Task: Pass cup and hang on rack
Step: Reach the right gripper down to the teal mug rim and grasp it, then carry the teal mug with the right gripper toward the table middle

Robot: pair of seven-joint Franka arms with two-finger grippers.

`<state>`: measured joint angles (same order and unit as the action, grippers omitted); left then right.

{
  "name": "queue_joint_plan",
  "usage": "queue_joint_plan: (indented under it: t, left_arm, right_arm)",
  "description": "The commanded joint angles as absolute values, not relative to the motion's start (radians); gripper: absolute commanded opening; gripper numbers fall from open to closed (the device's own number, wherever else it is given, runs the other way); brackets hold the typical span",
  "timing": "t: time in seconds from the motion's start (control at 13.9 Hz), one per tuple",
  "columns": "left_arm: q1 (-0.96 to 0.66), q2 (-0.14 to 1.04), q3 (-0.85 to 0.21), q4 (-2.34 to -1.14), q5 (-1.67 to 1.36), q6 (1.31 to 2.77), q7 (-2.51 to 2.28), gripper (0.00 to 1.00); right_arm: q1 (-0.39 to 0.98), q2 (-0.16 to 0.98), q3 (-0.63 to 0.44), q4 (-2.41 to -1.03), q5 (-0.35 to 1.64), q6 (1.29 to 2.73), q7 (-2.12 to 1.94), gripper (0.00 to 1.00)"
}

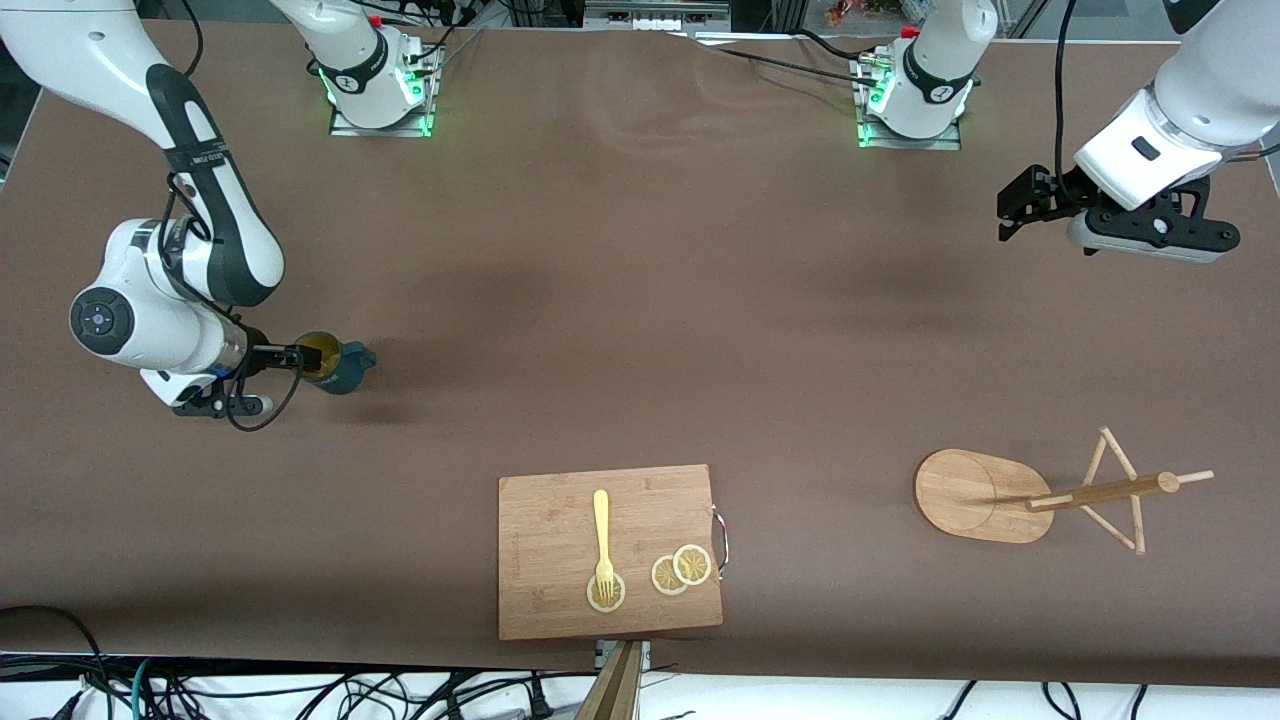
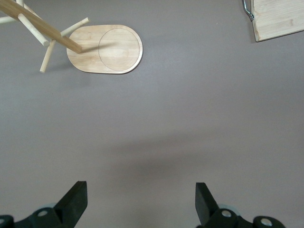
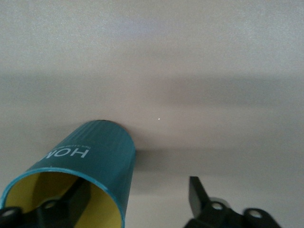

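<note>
The teal-blue cup (image 1: 340, 367) stands mouth up on the table toward the right arm's end, its handle on the side away from the arm. My right gripper (image 1: 305, 358) is at its rim. In the right wrist view one finger (image 3: 76, 197) is inside the yellow interior of the cup (image 3: 99, 152) and the other finger (image 3: 195, 190) is outside, clear of the wall, so the right gripper (image 3: 137, 190) is open. The bamboo rack (image 1: 985, 495) stands toward the left arm's end, nearer the front camera. My left gripper (image 1: 1008, 215) hangs open over bare table, the rack (image 2: 104, 50) in its wrist view.
A wooden cutting board (image 1: 610, 550) lies near the table's front edge, carrying a yellow fork (image 1: 602, 535) and lemon slices (image 1: 680, 570). Its corner with the metal handle (image 2: 278, 19) shows in the left wrist view. Brown table stretches between the cup and the rack.
</note>
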<state>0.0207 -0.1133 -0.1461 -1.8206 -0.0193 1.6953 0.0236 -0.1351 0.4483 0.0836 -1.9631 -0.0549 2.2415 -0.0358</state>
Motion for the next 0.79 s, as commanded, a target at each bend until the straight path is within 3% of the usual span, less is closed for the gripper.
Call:
queue_joint_plan:
  t: [0.0,0.14,0.72]
  left_arm:
    - [0.029,-0.133,-0.153,-1.833,-0.02,1.695,0.029,1.0]
    - [0.029,-0.132,-0.153,-1.833,-0.02,1.695,0.029,1.0]
    - [0.029,-0.132,-0.153,-1.833,-0.02,1.695,0.029,1.0]
  right_arm:
    - [-0.14,0.431,0.095,-1.977,-0.041,2.247,-0.029,0.26]
    - [-0.14,0.431,0.095,-1.976,-0.043,2.244,-0.04,0.0]
    - [-0.1,0.426,0.161,-1.873,-0.04,2.192,-0.031,0.0]
